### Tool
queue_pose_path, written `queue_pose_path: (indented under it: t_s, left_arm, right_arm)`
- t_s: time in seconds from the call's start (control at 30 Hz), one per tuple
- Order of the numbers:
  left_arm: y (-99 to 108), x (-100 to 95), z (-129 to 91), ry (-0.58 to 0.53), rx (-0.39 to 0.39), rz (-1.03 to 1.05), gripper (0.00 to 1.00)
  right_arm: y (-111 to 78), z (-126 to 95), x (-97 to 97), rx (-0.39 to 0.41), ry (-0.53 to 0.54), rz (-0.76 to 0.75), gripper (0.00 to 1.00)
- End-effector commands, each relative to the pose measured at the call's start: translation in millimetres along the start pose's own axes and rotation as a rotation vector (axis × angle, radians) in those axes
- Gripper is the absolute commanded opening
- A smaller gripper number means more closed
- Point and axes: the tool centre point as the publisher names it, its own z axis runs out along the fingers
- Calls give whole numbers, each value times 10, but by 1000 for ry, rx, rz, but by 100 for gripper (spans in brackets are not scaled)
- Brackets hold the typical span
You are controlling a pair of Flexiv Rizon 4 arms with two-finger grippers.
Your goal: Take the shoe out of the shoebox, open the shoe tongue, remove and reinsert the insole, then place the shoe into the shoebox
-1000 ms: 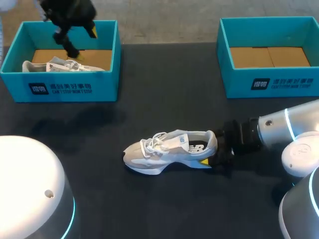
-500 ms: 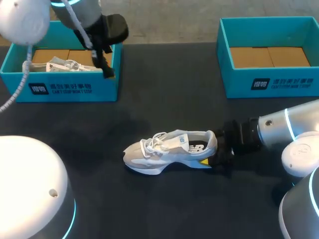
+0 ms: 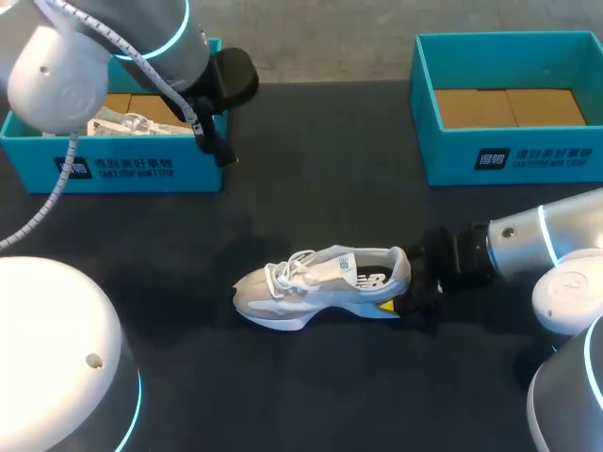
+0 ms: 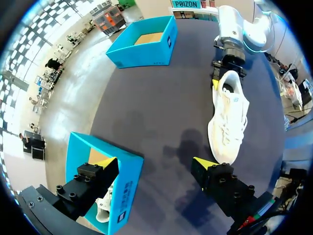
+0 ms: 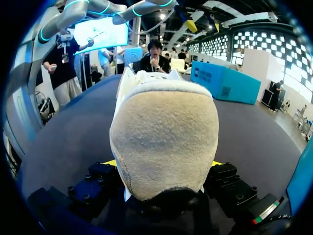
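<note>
A black table (image 3: 311,188) is shown carrying two open teal cardboard boxes along its far edge. In the left shoebox (image 3: 38,162) a second white sneaker (image 3: 122,122) is lodged on a brown card floor; in the right shoebox (image 3: 565,151) a like floor is exposed. The white lace-up sneaker (image 3: 320,282) is stood upright on its sole near the table's middle, well apart from both boxes. Its long axis is laid across the table, with the toe to the robot's left and the heel to its right. The heel is clamped from both sides by the right gripper (image 3: 405,282). The left gripper (image 4: 154,164) is held spread wide, gripping nothing, just beside the left shoebox's near corner.
</note>
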Motion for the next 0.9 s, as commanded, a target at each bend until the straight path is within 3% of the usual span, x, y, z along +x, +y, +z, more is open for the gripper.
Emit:
queue_pose_path:
  t_s: [0.03, 0.43, 0.63, 0.9]
  left_arm:
    - [8, 0, 1, 1, 2, 2, 100]
    - [-5, -2, 13, 8, 2, -15, 100]
    - [-147, -77, 16, 122, -35, -344, 100]
    - [-236, -34, -13, 161, -120, -555, 100]
  right_arm:
    - [12, 37, 8, 6, -1, 0, 0]
    - [12, 37, 8, 6, -1, 0, 0]
    - [12, 37, 8, 6, -1, 0, 0]
    - [12, 37, 8, 6, -1, 0, 0]
